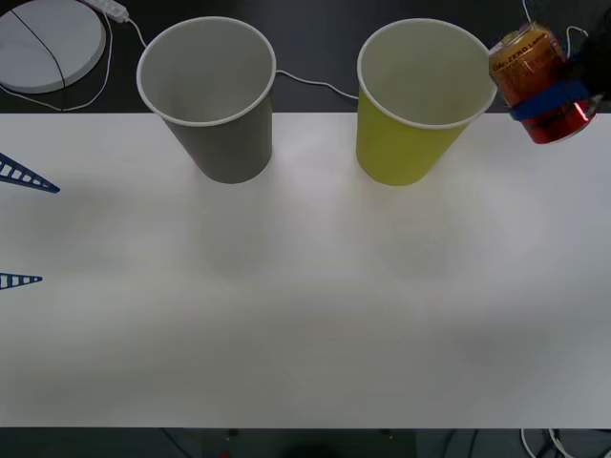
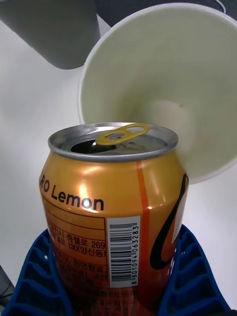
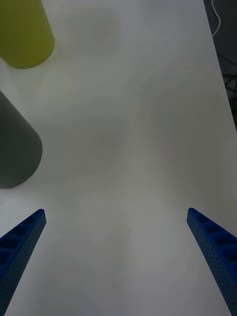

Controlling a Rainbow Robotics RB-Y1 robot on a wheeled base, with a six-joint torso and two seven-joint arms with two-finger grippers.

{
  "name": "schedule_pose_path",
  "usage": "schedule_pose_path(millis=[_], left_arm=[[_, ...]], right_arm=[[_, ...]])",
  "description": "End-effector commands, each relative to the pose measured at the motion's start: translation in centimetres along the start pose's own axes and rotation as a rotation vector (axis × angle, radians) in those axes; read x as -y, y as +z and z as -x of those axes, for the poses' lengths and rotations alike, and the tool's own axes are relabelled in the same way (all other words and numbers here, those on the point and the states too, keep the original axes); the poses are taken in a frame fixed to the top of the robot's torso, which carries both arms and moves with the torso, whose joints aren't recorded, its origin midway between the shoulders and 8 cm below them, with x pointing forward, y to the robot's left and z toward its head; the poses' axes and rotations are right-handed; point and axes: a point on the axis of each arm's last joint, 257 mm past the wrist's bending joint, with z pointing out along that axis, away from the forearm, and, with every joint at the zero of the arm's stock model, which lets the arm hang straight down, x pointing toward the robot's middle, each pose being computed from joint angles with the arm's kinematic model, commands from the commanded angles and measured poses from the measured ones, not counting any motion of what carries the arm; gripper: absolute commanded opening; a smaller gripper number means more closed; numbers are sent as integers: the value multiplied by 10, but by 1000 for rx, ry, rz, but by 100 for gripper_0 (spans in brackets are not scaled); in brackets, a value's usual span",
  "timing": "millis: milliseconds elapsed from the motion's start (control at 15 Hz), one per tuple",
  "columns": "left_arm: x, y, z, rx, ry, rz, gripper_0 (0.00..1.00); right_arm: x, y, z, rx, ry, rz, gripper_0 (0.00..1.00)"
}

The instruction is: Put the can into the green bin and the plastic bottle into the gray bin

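The right gripper (image 1: 558, 98) pinches the small red-orange drink can (image 1: 540, 83) between its blue ribbed fingers (image 2: 195, 281), holding it tilted in the air just right of the large yellow-green paper-cup-shaped bin (image 1: 415, 102), near its white rim. The large gray paper-cup-shaped bin (image 1: 212, 95) stands left of the green bin on the white bench (image 1: 305, 305). Far left of the green bin, the left gripper (image 1: 24, 227) hovers with fingers spread over the bench.

even, soft overhead light leaves faint shadows on the white table (image 1: 305, 315). a small glare spot sits on the can (image 2: 86, 202) at its 4 o'clock side. the gray bin (image 3: 15, 148) looks blurred up close.
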Motion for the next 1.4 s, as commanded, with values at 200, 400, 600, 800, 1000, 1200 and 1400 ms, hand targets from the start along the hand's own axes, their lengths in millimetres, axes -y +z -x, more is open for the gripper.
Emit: schedule_pose_path(millis=[200,400,600,800,1000,1200,1400], left_arm=[[0,0,0,0,0,0,100],[0,0,0,0,0,0,100],[0,0,0,0,0,0,100],[0,0,0,0,0,0,100],[0,0,0,0,0,0,100],[0,0,0,0,0,0,100],[0,0,0,0,0,0,100]], right_arm=[[20,27,44,-15,13,-3,0],[32,43,63,-13,-6,-25,0],[43,56,81,-14,-20,-63,0],[53,66,95,-7,-33,-98,0],[58,69,103,4,-34,-115,0],[60,69,104,9,-47,-121,85],[59,68,104,12,-55,-117,100]])
